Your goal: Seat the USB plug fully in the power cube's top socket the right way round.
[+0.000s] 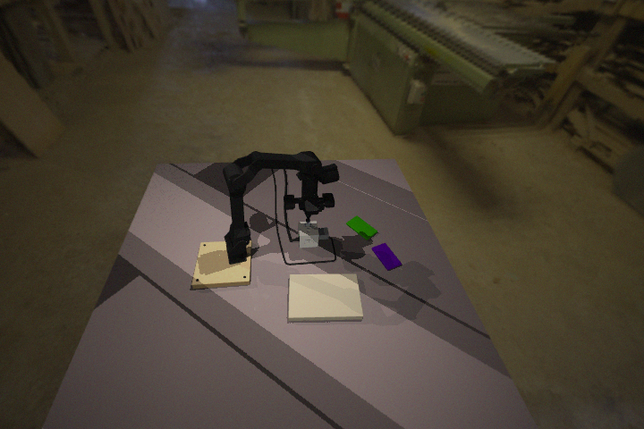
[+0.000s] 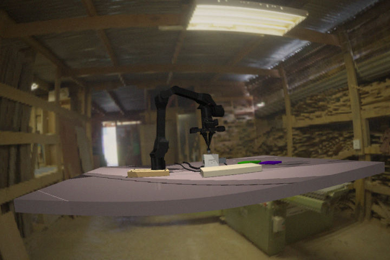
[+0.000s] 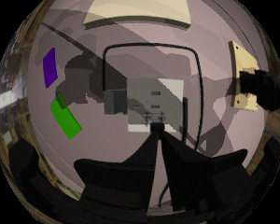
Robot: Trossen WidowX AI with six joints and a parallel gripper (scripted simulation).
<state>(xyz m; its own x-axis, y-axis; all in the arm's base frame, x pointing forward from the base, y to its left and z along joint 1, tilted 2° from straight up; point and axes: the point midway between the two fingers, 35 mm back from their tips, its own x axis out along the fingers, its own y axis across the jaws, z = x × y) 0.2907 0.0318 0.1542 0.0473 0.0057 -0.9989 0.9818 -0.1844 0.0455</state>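
Observation:
The pale power cube (image 1: pixel 309 239) (image 2: pixel 210 160) (image 3: pixel 142 91) stands upright on the table, with slots in its top. My gripper (image 1: pixel 308 220) (image 2: pixel 208 149) (image 3: pixel 159 134) points straight down over the cube's top, near one edge. Its fingers are shut on the small USB plug (image 2: pixel 208 151) (image 3: pixel 154 119), which shows as grey and metallic just at the fingertips. The plug is upright at the cube's top face. The fingertips hide part of it and the socket below, so its depth and which way round it is cannot be told.
A grey block (image 1: pixel 323 232) (image 2: pixel 222 160) (image 3: pixel 115 102) sticks out of the cube's side. A black cable (image 1: pixel 309 263) (image 3: pixel 151 45) loops around the cube. A cream slab (image 1: pixel 325 299) (image 2: pixel 232 170), a green tile (image 1: pixel 359 226) (image 3: pixel 66 119) and a purple tile (image 1: pixel 386 256) (image 3: pixel 49 68) lie nearby.

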